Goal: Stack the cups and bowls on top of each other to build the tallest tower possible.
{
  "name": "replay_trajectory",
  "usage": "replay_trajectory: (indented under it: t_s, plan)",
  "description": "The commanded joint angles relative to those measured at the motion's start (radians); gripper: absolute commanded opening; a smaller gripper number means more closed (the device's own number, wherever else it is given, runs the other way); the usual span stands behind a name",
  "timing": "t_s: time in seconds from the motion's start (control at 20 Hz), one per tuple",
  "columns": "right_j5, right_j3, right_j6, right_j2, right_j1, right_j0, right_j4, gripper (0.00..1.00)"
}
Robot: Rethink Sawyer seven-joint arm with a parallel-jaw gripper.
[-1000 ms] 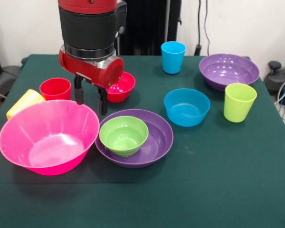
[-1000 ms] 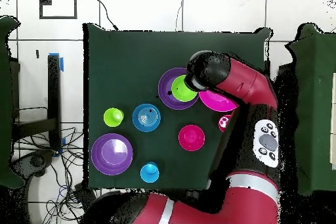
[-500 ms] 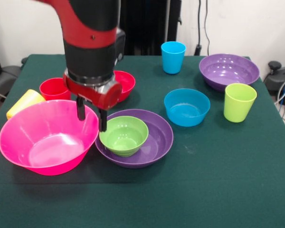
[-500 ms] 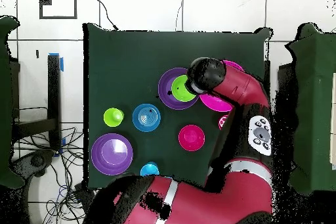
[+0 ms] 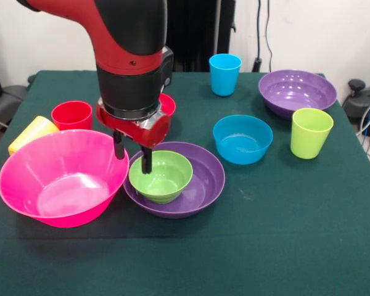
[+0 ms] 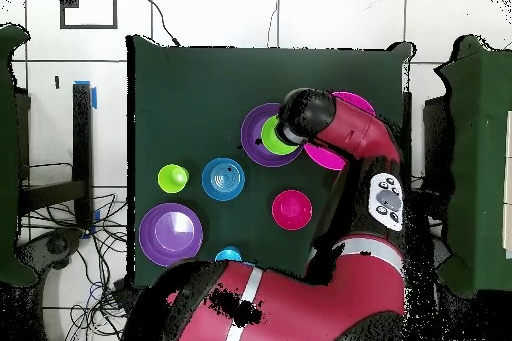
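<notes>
My gripper [image 5: 132,155] is open and hangs low. One finger is above the small green bowl [image 5: 163,177] and the other is outside its left rim, next to the large pink bowl [image 5: 55,179]. The green bowl sits nested in a shallow purple bowl [image 5: 203,185], the only pile; both show in the overhead view [image 6: 270,137]. The small red bowl [image 5: 168,103] is mostly hidden behind my arm. The red cup [image 5: 71,115] stands at the left and the yellow cup [image 5: 29,133] lies on its side beside it.
The blue bowl [image 5: 242,139], lime green cup [image 5: 311,132], second purple bowl [image 5: 297,91] and blue cup [image 5: 225,74] stand apart on the right half of the green table [image 5: 265,246]. My arm [image 6: 350,147] covers part of the pink bowl from above.
My gripper has moved mostly down, near the green bowl's left rim. The cups and bowls have not moved.
</notes>
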Motion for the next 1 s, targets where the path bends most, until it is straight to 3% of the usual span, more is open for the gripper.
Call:
replay_trajectory:
  t_s: [0.05, 0.25, 0.3, 0.55, 1.0]
  plan:
    - [0.015, -0.045, 0.147, 0.083, 0.032, 0.000, 0.027, 1.00]
    - [-0.059, -0.014, 0.118, 0.086, 0.058, -0.021, 0.016, 1.00]
    - [-0.060, -0.014, 0.115, 0.076, 0.064, -0.021, 0.007, 0.00]
    - [-0.101, -0.021, 0.106, 0.038, 0.082, -0.014, -0.030, 0.00]
    - [-0.104, -0.030, 0.095, 0.034, 0.090, -0.015, -0.022, 0.00]
